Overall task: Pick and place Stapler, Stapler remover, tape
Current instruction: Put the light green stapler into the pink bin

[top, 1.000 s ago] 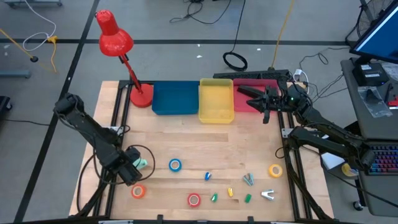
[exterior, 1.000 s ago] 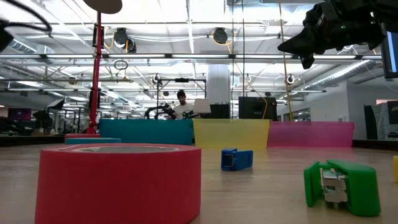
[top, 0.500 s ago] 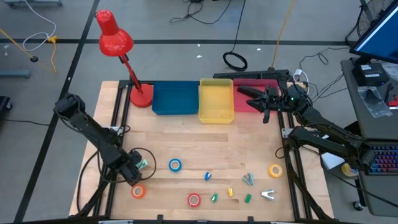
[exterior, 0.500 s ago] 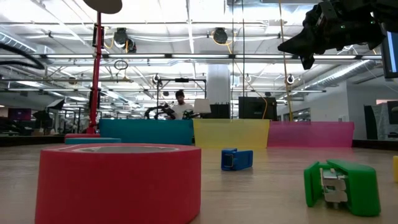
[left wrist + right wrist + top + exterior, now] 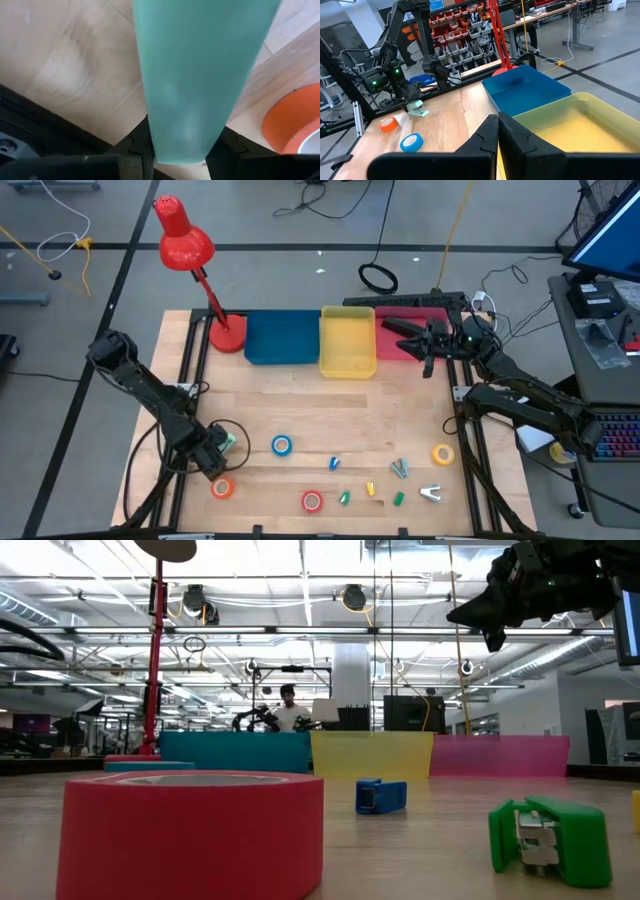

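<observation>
Left claw (image 5: 222,448) clamps the smooth mint-green plastic stapler (image 5: 200,75), low on the pale wood desk (image 5: 300,395) at about eight o'clock, ready to lift. Glossy orange tape (image 5: 222,488) lies just beside it. Right claw (image 5: 497,131), clenched empty, waits above the pink bin.

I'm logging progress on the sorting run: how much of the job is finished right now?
Nothing looks placed yet: the blue bin and yellow bin look empty. In hand: the left tool is around the teal stapler near the table's left edge. Left: the orange tape, blue tape, red tape and yellow tape lie on the table. The right tool waits shut over the bins.
</observation>
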### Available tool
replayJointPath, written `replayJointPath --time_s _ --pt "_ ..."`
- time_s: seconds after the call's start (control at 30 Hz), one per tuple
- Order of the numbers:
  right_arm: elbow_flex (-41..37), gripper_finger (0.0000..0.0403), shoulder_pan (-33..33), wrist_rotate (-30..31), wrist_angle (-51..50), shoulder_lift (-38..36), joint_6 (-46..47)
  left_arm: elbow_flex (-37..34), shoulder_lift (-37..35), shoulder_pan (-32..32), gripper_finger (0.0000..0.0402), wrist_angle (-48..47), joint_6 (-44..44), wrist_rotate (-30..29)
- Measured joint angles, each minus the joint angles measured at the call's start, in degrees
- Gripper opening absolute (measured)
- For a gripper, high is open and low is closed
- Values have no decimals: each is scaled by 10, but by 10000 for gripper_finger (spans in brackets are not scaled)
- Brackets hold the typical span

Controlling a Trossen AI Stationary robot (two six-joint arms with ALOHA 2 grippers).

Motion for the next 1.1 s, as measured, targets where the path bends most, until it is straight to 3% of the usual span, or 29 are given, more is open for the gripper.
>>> replayJointPath --time_s 0.2,0.43,0.6,0.77,0.93,1.1 --pt "0 4 4 0 20 0 36 15 -13 2 125 8 1 -21" --pt "0 4 73 -3 140 13 64 87 -53 41 125 -40 25 -122" --pt "0 4 165 4 258 61 65 157 -56 109 125 -69 126 -152" --pt "0 13 258 64 304 130 57 223 -39 186 125 -78 243 -153" --pt "10 48 325 90 312 203 54 290 -8 242 125 -97 338 -151" --pt "67 98 365 86 311 273 58 374 47 283 125 -150 421 -138"
